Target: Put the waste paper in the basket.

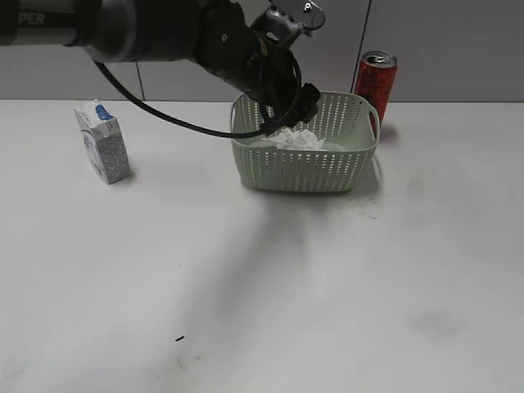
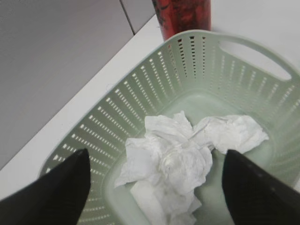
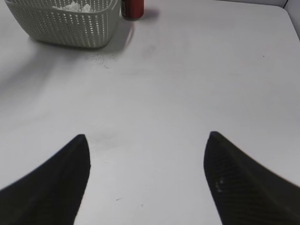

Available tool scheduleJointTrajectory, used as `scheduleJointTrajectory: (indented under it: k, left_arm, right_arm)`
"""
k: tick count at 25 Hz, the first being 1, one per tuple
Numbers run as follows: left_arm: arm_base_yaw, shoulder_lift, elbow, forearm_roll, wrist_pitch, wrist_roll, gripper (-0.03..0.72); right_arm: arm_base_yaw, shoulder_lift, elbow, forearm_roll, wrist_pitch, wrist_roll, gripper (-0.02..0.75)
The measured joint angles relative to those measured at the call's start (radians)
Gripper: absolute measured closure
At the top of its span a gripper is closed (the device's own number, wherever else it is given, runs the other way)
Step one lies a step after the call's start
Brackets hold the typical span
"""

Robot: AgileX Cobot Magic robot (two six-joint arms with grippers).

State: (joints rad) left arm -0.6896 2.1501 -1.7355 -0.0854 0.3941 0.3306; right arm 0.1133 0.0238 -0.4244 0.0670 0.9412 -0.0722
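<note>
The pale green perforated basket (image 1: 304, 168) stands at the back middle of the table. Crumpled white waste paper (image 1: 296, 139) lies inside it; in the left wrist view the wads (image 2: 180, 161) rest together on the basket floor (image 2: 140, 108). My left gripper (image 1: 288, 105) hangs over the basket's left part, open and empty, its black fingers (image 2: 154, 161) spread either side of the paper and above it. My right gripper (image 3: 146, 140) is open and empty above bare table; it is out of the exterior view. The basket (image 3: 70, 26) and some paper (image 3: 72, 7) show at that view's top left.
A red drink can (image 1: 376, 80) stands upright just behind the basket's right corner, also in the left wrist view (image 2: 183, 16) and the right wrist view (image 3: 132, 8). A white-and-blue carton (image 1: 102, 142) stands at the left. The left arm's cable (image 1: 164, 119) hangs near the basket's left rim.
</note>
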Motion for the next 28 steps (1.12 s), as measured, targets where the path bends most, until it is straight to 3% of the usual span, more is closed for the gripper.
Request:
scheduleJointTrajectory:
  k: [6, 11, 17, 23, 28]
  left_arm:
    - [0.055, -0.119, -0.004, -0.004, 0.228, -0.085, 0.051]
    - [0.19, -0.203, -0.006, -0.004, 0.455, -0.182, 0.063]
    - [0.344, -0.266, -0.007, -0.004, 0.771, -0.196, 0.08]
    - [0.494, -0.321, 0.038, -0.002, 0.821, -0.218, 0.097]
    - [0.548, -0.439, 0.172, 0.018, 0.822, -0.221, 0.098]
  right_arm:
    - [0.0, 0.0, 0.0, 0.0, 0.0, 0.0, 0.165]
    - [0.0, 0.0, 0.0, 0.0, 0.0, 0.0, 0.165]
    - [0.0, 0.0, 0.0, 0.0, 0.0, 0.0, 0.165]
    - [0.0, 0.0, 0.0, 0.0, 0.0, 0.0, 0.165]
    - [0.0, 0.0, 0.0, 0.0, 0.0, 0.0, 0.165]
